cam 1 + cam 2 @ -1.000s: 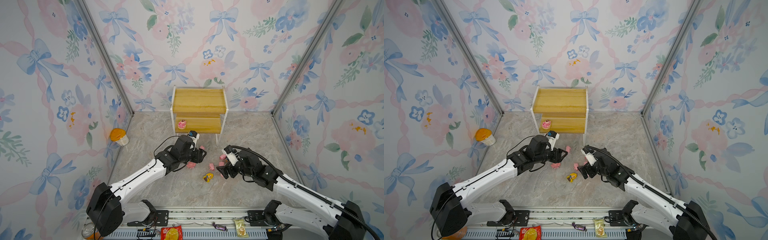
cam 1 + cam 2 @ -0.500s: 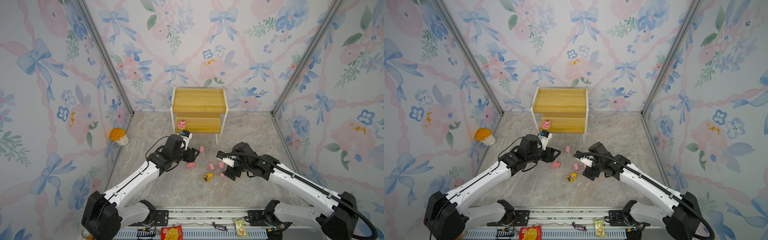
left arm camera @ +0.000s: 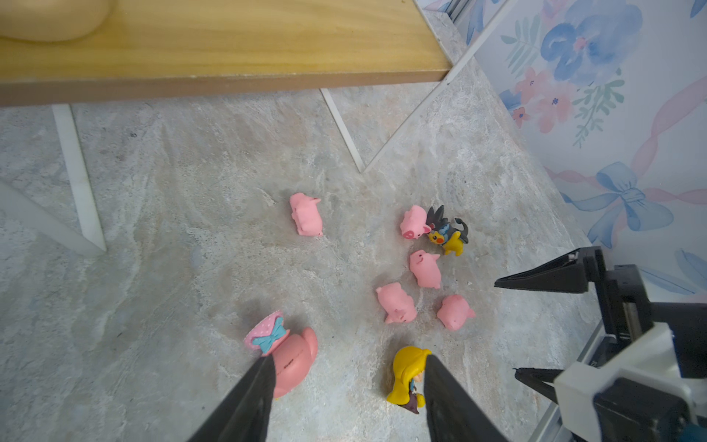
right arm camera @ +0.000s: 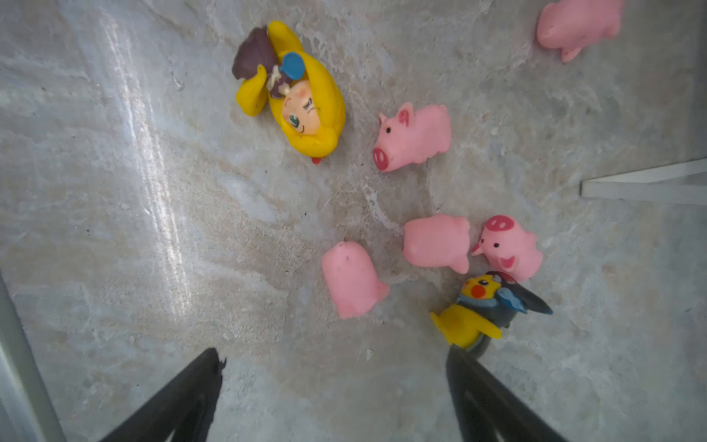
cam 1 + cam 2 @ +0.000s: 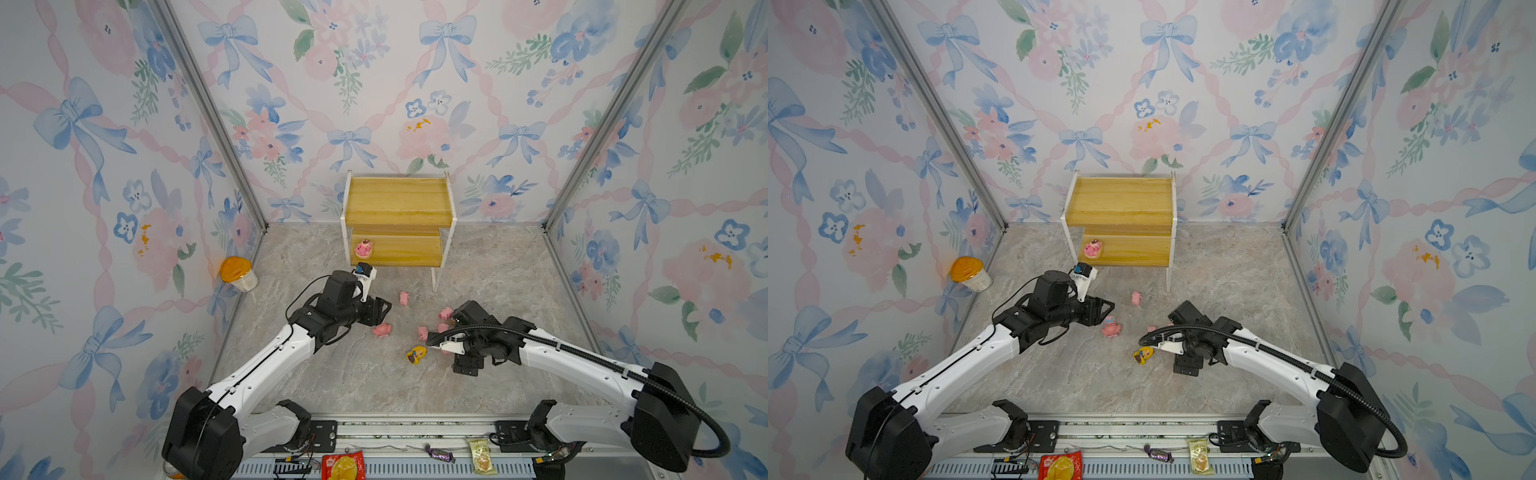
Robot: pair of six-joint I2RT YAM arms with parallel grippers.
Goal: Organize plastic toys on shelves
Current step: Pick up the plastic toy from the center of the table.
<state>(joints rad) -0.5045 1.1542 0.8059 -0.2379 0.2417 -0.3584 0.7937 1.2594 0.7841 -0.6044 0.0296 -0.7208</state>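
Littering marbled floor (image 5: pixel 332 374): toys (image 5: pixel 422 332); floral walls (image 5: pixel 395 83).

The left arm (image 5: pixel 266 365) and right arm (image 5: pixel 582 368) are white tubular links joined by black housings, bulkiest next to the rail (image 5: pixel 415 428). Small dark screws dot the white shells. A ribbed black hose (image 5: pixel 552 341) follows the right arm out from the rail, and the left carries a thin black cable (image 5: pixel 301 291) (looped free of the shell). A white camera mount (image 5: pixel 369 277) bears a blue patch. The fingers (image 3: pixel 248 398) are black and taper to narrow tips.
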